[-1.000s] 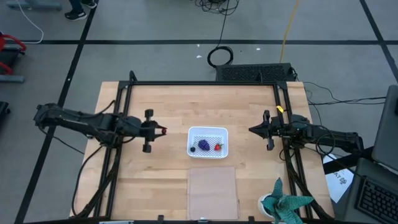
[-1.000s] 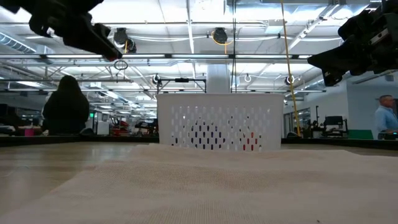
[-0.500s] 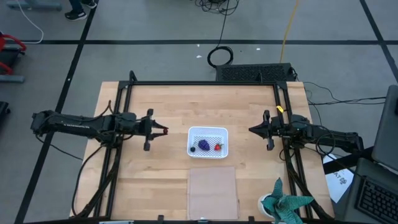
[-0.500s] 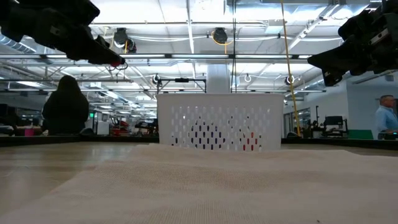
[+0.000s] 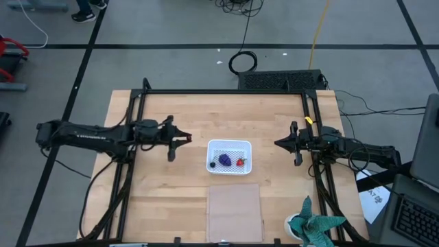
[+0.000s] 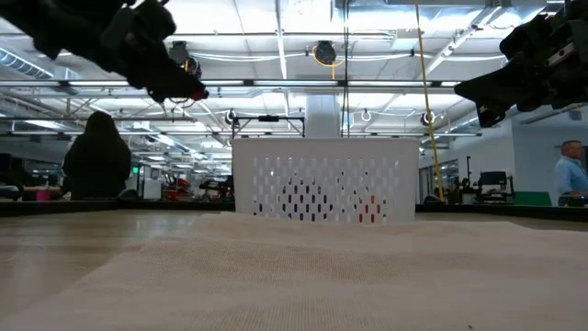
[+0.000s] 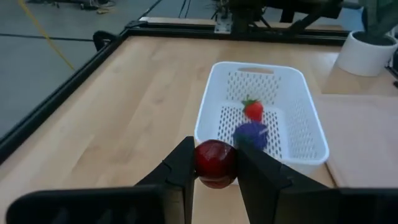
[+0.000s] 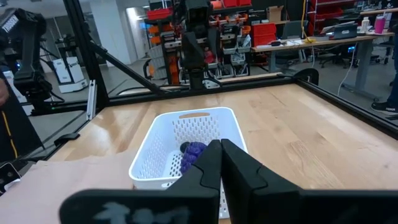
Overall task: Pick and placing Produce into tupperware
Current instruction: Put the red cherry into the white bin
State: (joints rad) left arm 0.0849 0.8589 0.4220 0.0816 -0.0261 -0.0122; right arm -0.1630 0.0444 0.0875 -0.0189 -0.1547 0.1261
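The white tupperware (image 5: 230,156) sits mid-table, with a purple grape bunch (image 5: 224,159), a red strawberry (image 5: 240,162) and a dark berry (image 5: 212,164) lying on its floor. My left gripper (image 5: 184,139) hovers above the table to the left of the tub, shut on the red cherry (image 7: 215,163). The left wrist view shows the tub (image 7: 311,149) just ahead, holding the strawberry (image 7: 253,110) and the grapes (image 7: 250,134). My right gripper (image 5: 278,143) waits shut in the air to the right of the tub. My left gripper pinches the round body of the cherry (image 7: 215,168) between its two fingers (image 7: 180,171), one on each side. The fingers come in roughly level from the table's left. In the low view the cherry (image 6: 196,93) is lifted clear, well above the table.
A flat pale tan panel (image 5: 234,211) lies near the table's near edge, below the tub. A teal-and-white object in a white pot (image 5: 314,225) stands at the near right corner. A black frame (image 5: 226,92) borders the tabletop. People show in the room behind.
My left gripper has moved toward the table's right, closer to the tub, and has turned a little about its wrist, keeping the cherry between its fingers the whole time. The right arm and the tub's contents have stayed still.
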